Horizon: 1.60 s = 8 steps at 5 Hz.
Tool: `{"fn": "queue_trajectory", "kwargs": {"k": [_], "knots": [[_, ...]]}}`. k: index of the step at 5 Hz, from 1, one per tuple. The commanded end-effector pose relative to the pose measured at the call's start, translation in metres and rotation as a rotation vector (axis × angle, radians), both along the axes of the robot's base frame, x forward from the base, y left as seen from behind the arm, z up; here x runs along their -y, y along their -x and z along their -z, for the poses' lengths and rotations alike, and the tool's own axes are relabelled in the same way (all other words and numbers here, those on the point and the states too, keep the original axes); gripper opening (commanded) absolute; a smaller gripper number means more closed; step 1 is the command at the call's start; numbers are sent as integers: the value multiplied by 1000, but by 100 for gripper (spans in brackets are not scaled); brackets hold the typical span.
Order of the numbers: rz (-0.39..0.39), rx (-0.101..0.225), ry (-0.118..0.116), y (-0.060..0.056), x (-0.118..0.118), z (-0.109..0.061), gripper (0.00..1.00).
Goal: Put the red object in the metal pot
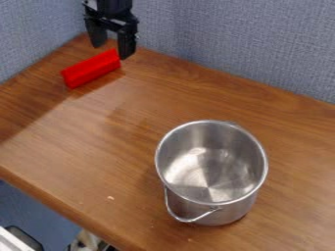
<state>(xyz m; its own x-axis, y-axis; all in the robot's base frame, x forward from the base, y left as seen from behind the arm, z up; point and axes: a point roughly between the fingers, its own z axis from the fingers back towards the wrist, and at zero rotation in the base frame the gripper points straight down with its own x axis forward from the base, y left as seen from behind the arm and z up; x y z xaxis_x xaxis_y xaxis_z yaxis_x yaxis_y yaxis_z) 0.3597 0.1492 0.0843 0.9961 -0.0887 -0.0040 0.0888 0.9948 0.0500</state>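
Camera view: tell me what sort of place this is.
Probably a lab or office test bench: a wooden table against a grey fabric partition, with only a metal pot, a red block and a robot gripper.

A bright red block (92, 69) and a shiny silver pot (211, 170) on a reddish-brown wooden table (92, 127), with a black gripper (112, 37) against a blue-grey wall (249, 39).
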Motion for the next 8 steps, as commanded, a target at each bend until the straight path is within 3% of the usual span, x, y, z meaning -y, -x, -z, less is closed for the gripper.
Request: {"fn": "queue_trajectory", "kwargs": {"k": [1,2,3,5,7,8], "knots": [[-9,60,-40,-13,-19,-25,100],[-14,47,-45,-18,-30,-27,100],[-6,30,-40,-17,-35,-14,100],[78,2,-51,-18,-43,13,100],[82,-18,-35,-21,-37,36,100],[58,-25,-41,-29,-31,43,100]]}}
